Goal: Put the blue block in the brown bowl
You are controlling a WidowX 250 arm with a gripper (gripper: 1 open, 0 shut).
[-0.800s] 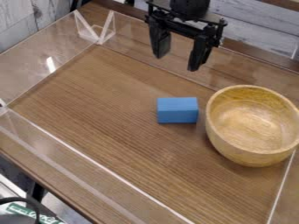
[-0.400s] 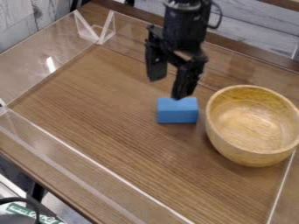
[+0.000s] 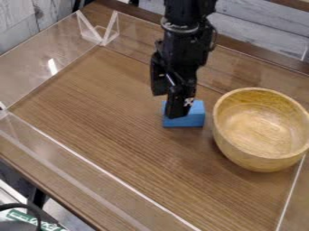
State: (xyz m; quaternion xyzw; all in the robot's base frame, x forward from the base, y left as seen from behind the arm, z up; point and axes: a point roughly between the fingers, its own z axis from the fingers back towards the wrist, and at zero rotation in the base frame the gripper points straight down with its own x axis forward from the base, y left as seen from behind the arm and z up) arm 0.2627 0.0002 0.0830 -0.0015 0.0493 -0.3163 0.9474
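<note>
The blue block (image 3: 186, 116) lies flat on the wooden bench (image 3: 97, 108), just to the left of the brown bowl (image 3: 261, 128) and close to its rim, though I can't tell whether the two quite touch. The bowl sits upright and empty, its wide mouth open to the ceiling, so anything lifted a little and carried a short way right could be dropped straight in.

Right over the block stands the gripper (image 3: 173, 93), pointing straight down with its dark fingers (image 3: 179, 97) spread apart and nothing between them. One finger comes down in front of the block's top face and hides part of it; the other hangs off to the left. Whether either finger touches the block I can't say from here. To my eye the fingers are held wide so they can straddle the block before closing, which makes this the approach to the grasp, with the lift and the carry to the bowl not yet begun.

A moment ago the gripper was higher and further back, near the far clear wall (image 3: 103, 27), with a good stretch of bare bench between it and the block. It has since come forward and down. Block and bowl are in the same places as before.
</note>
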